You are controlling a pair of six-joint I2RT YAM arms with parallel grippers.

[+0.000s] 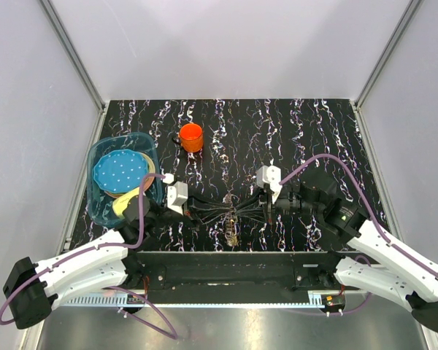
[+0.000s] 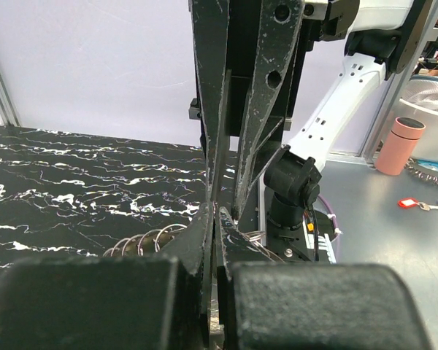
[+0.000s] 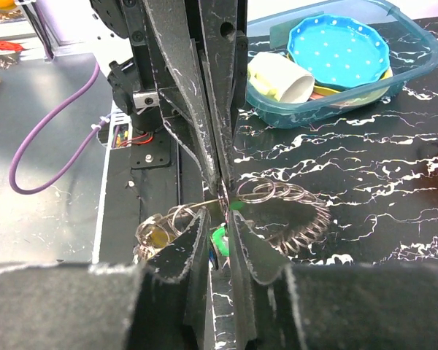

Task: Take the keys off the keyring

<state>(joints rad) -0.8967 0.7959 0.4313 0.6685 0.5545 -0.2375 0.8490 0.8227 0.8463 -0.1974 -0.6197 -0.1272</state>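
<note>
**Both claws clenched on the keyring, near edge of the counter**

Top view: you see the left claw and right claw meeting tip to tip over the counter. The keyring is a small tangle at their tips. An orange cup stands well apart, toward the back.

Left wrist view: your left claw is squeezed to a slit on the ring's wire, with coils trailing to the left.

Right wrist view: the right claw is likewise pinched on the wire. Here you get the keys on the ring, with a green head just under the tips and a yellow one further left.
</note>
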